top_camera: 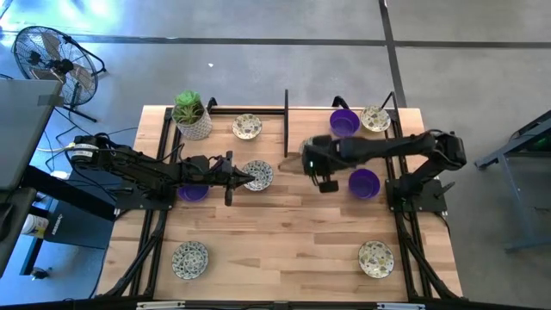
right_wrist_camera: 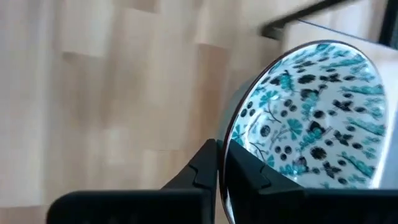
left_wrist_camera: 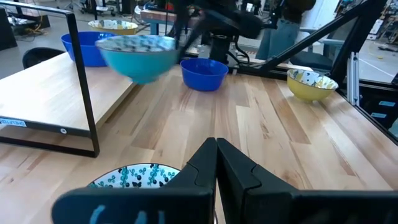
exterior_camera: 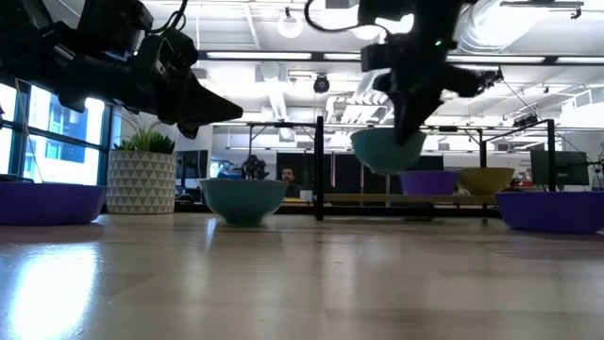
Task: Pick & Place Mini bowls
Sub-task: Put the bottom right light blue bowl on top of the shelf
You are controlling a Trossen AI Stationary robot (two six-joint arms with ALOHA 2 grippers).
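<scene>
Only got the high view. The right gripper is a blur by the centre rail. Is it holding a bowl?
Observer: Yes. In the right wrist view, the right gripper pinches the rim of a patterned bowl.
Operator: Lifted or on the wood?
Observer: Lifted. In the low view it hangs clear of the table.
Operator: Left gripper?
Observer: In the left wrist view, the left gripper is shut and empty, above the edge of a second patterned bowl that sits on the table.
</scene>
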